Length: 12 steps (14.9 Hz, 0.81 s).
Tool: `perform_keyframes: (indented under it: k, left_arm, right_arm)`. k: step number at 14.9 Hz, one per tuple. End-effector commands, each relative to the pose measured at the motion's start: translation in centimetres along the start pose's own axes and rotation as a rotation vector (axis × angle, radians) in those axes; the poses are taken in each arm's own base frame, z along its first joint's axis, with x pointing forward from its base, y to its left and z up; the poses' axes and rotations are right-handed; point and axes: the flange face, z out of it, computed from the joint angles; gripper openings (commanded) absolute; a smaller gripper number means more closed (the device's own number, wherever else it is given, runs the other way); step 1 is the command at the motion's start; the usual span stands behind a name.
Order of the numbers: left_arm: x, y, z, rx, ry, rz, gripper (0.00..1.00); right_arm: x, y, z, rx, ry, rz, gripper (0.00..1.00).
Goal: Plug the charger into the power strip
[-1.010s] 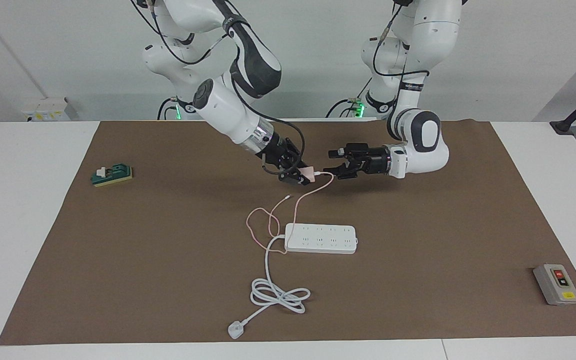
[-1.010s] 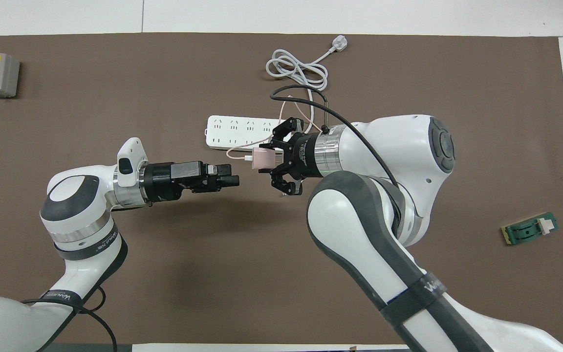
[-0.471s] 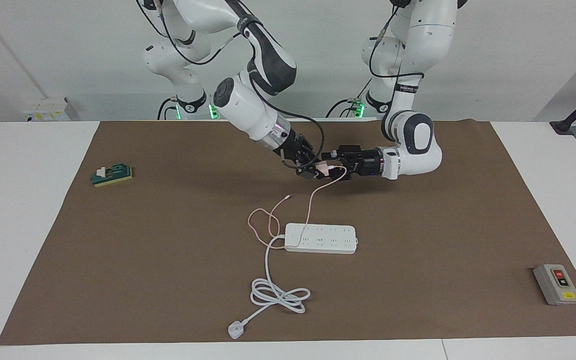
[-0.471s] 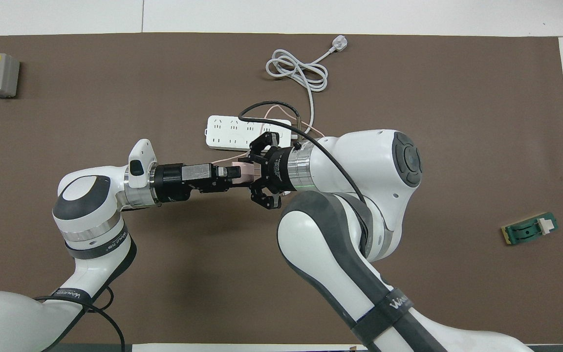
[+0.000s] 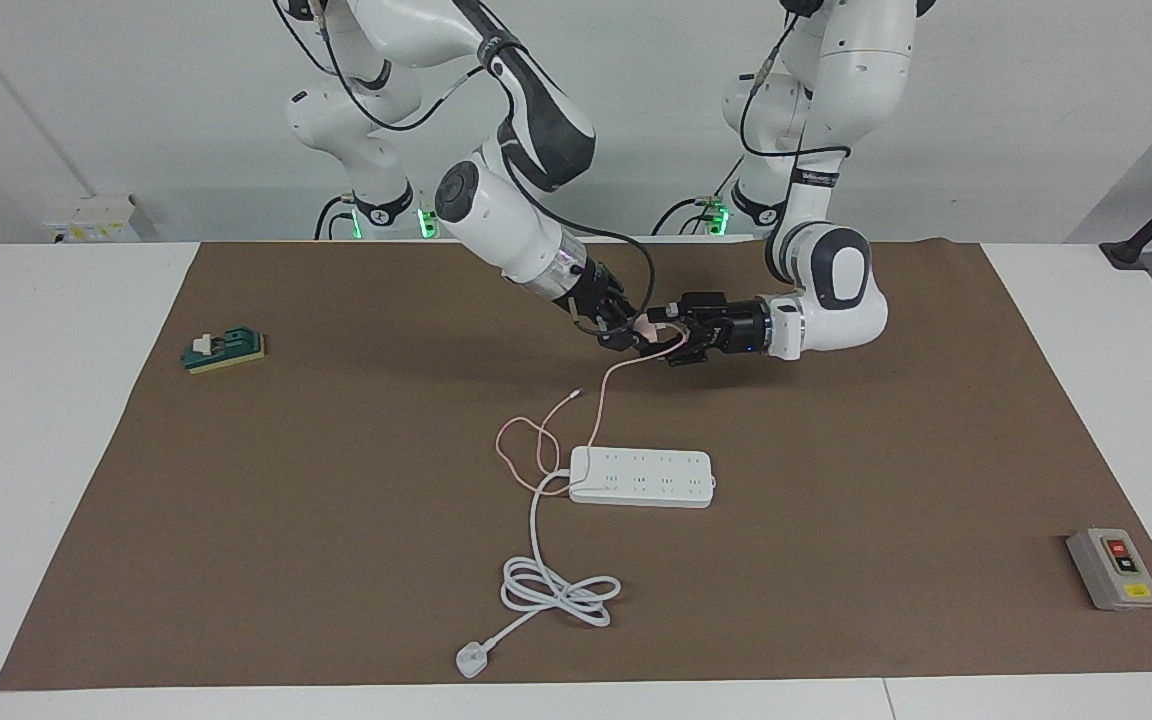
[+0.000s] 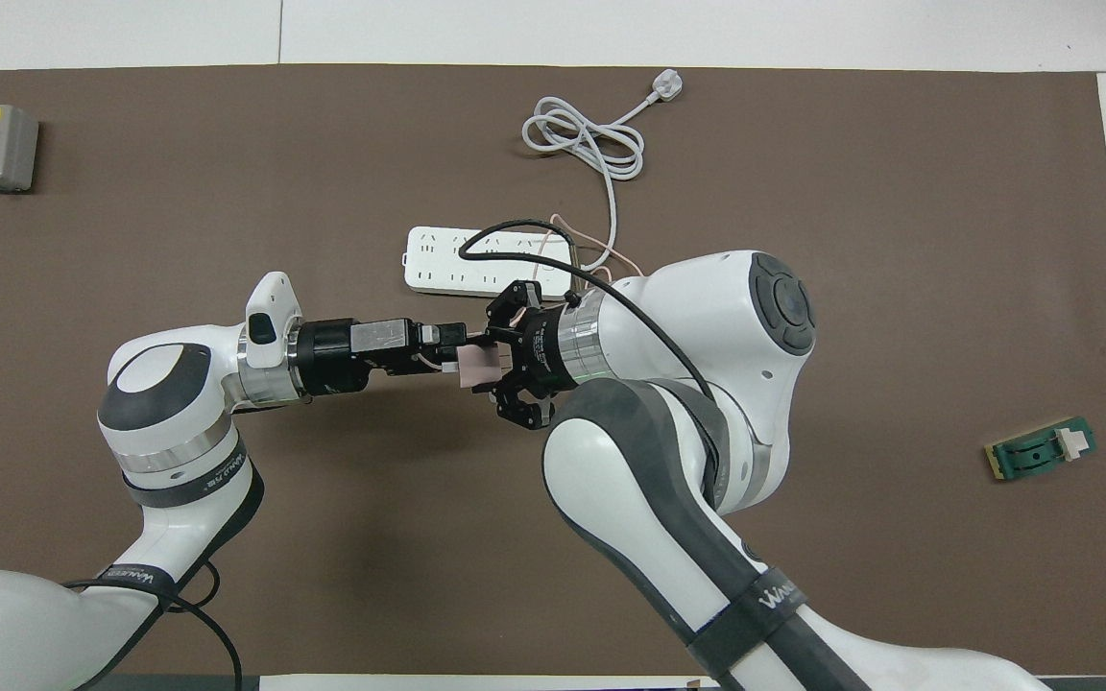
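Note:
Over the mat, between the robots and the power strip (image 5: 641, 477), my two grippers meet in the air. My right gripper (image 5: 634, 337) (image 6: 491, 366) is shut on the charger (image 5: 647, 326) (image 6: 477, 363), a small pale-pink cube. My left gripper (image 5: 666, 334) (image 6: 454, 349) is open, its fingertips standing on either side of the charger's free end. I cannot tell whether they touch it. The thin pink cable (image 5: 597, 398) hangs from the charger down to the mat and loops beside the strip. In the overhead view the right arm covers one end of the power strip (image 6: 438, 260).
The strip's thick white cord (image 5: 558, 590) lies coiled farther from the robots and ends in a three-pin plug (image 5: 471, 660). A grey switch box (image 5: 1113, 568) sits toward the left arm's end, a green block (image 5: 224, 350) toward the right arm's end.
The two grippers have closed the gap between them. The right one carried the charger toward the left arm's end, and the left gripper's open fingers now stand around it.

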Motion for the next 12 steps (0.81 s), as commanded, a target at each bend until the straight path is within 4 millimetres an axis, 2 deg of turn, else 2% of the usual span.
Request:
perform_keyframes:
  k: [1, 12]
  left_arm:
    - [0.11, -0.11, 0.04, -0.013, 0.005, 0.017, 1.00]
    - [-0.17, -0.05, 0.29, -0.029, -0.011, 0.013, 1.00]
  right_arm:
    - [0.26, 0.19, -0.88, -0.027, 0.020, -0.034, 0.00]
    - [0.34, 0.10, -0.87, -0.021, 0.027, -0.038, 0.00]
